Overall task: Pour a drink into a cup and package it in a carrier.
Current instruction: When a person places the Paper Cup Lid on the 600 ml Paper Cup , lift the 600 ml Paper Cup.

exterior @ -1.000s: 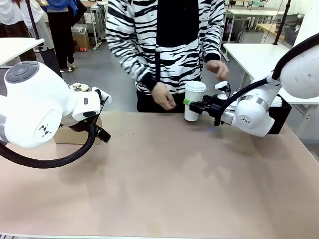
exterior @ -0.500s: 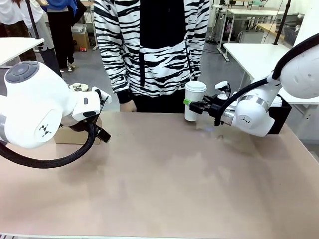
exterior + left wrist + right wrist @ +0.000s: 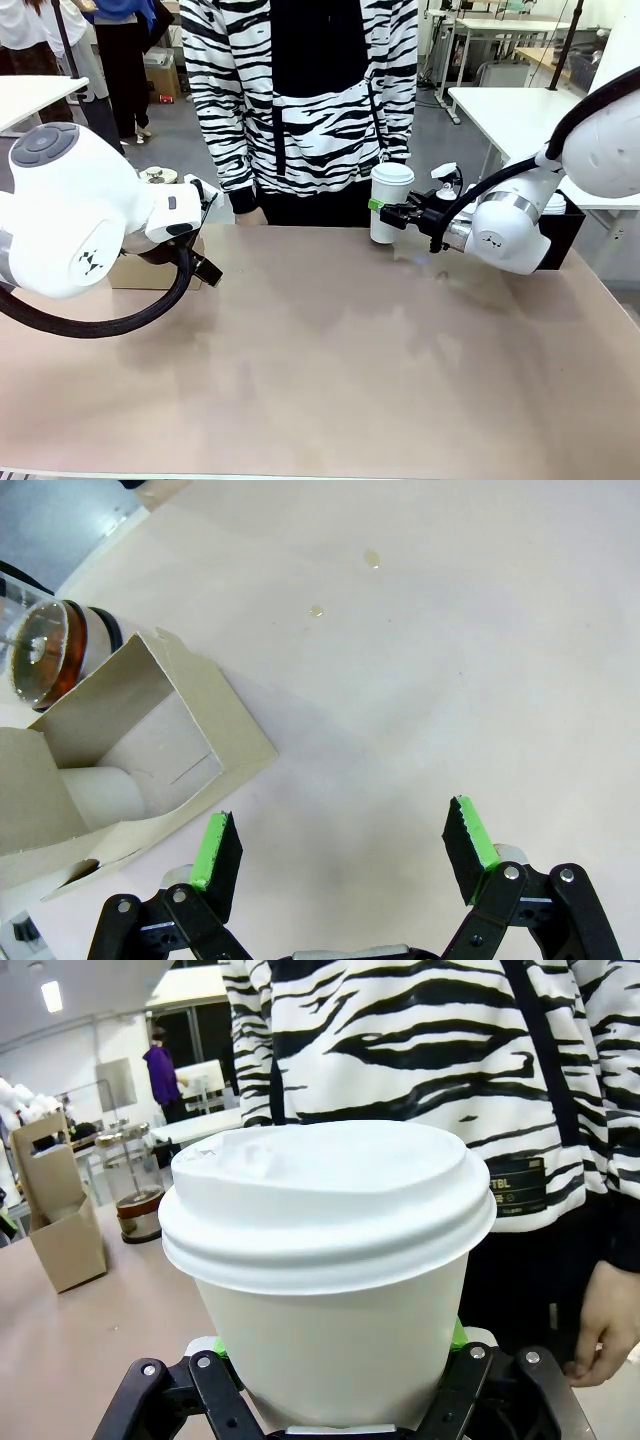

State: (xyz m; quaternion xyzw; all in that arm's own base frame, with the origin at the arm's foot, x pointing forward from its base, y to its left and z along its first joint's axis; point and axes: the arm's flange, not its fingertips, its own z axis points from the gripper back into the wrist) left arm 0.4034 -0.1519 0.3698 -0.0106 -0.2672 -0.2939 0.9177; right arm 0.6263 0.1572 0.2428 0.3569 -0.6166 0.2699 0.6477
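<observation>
The person [image 3: 300,100] has drawn both hands off the lidded cup [image 3: 391,190]; right claw [image 3: 382,210] grips it, left claw [image 3: 340,845] gapes wide. Loading the carrier [image 3: 215,720] remains.

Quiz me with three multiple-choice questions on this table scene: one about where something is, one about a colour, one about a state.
1. Where is the carrier?
A) on the table, beside the left gripper
B) in the person's hands
C) on the floor

2. What colour are the pads on the gripper fingers?
A) red
B) green
C) blue

3. How is the cup in the right gripper?
A) lidless
B) crushed flat
C) closed with a white lid

Answers:
1 A: the left wrist view shows the cardboard standing on the table next to the open fingers.
2 B: the pads show bright green in that same view.
3 C: the right wrist view shows the lid seated on the rim, with the gripper shut on the cup.
</observation>
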